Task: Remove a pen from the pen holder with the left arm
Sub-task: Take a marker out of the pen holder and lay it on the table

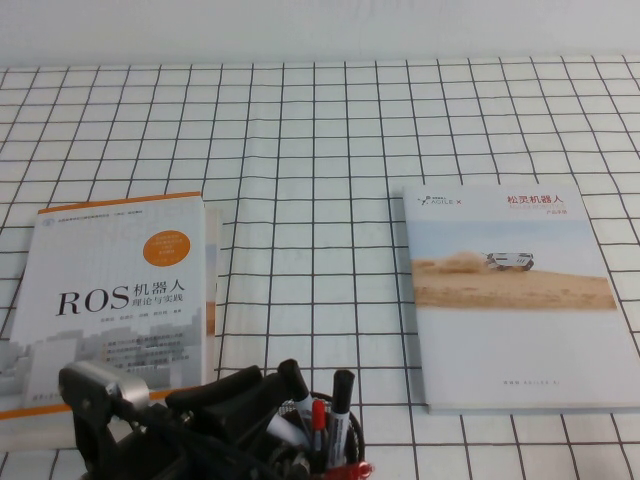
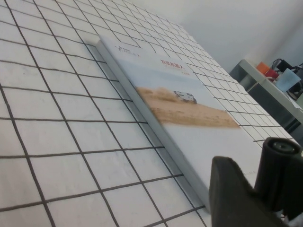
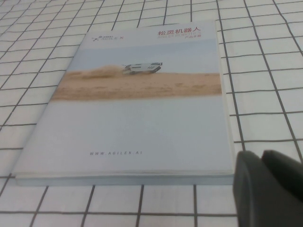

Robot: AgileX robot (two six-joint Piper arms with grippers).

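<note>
Table surface: white cloth [image 1: 320,130] ruled with a black grid, lying flat with faint creases and filling the high view up to a pale wall [image 1: 320,25] along the top of the frame. Lower left of frame: ROS book [image 1: 115,300], white cover with an orange band, flat on top of another book. Right of centre: AgileX brochure [image 1: 515,295] with a desert vehicle photo, also flat and well apart from the book. Bottom centre: pen holder [image 1: 335,470], mostly cut off by the frame edge, with a black-capped marker [image 1: 296,385], a red pen [image 1: 318,412] and a second black marker [image 1: 342,388] standing upright in it. The left gripper [image 1: 270,395] reaches in from the bottom left, right at the first black marker, possibly against its cap; whether it is pinching or spread cannot be told. The right gripper [image 3: 272,189] hangs just off the brochure's near corner, its state likewise not readable. Room, from the left wrist view: a white wall and a grey side table [image 2: 265,87] carrying orange and pale blue containers.
</note>
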